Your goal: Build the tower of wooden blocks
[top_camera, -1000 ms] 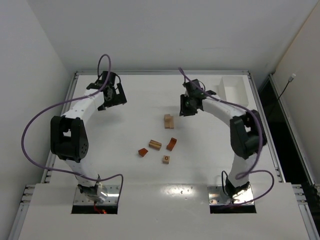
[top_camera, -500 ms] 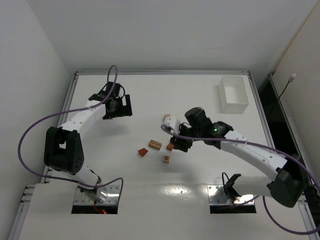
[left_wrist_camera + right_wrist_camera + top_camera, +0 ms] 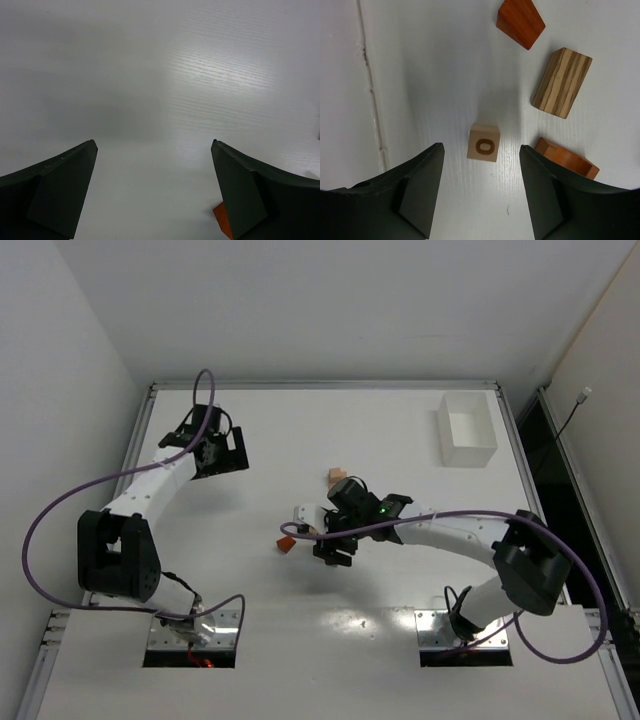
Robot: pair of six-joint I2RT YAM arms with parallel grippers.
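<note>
**Right gripper hanging open over the lettered cube, blocks lying loose**

The wood blocks are lying scattered in the middle of the white bench (image 3: 250, 590), not forming any stack in the wrist view. The right gripper (image 3: 480, 146) is hovering over them with its jaws spread and gripping nothing. A small tan cube marked "O" (image 3: 484, 142) is sitting flat on the bench between the two fingers, with a clear gap on either side. Beyond it, a striped tan block (image 3: 561, 82) is lying at a slant. A reddish wedge (image 3: 520, 20) is resting farther out, and a reddish-brown piece (image 3: 566, 157) is lying just beside the right-hand finger. From above, a light tan piece (image 3: 338, 477) is showing just behind the right arm. The left gripper (image 3: 153, 145) is hanging wide open and empty over bare bench toward the far left, well apart from the blocks. The white tray (image 3: 467, 428) is standing at the far right corner.
</note>
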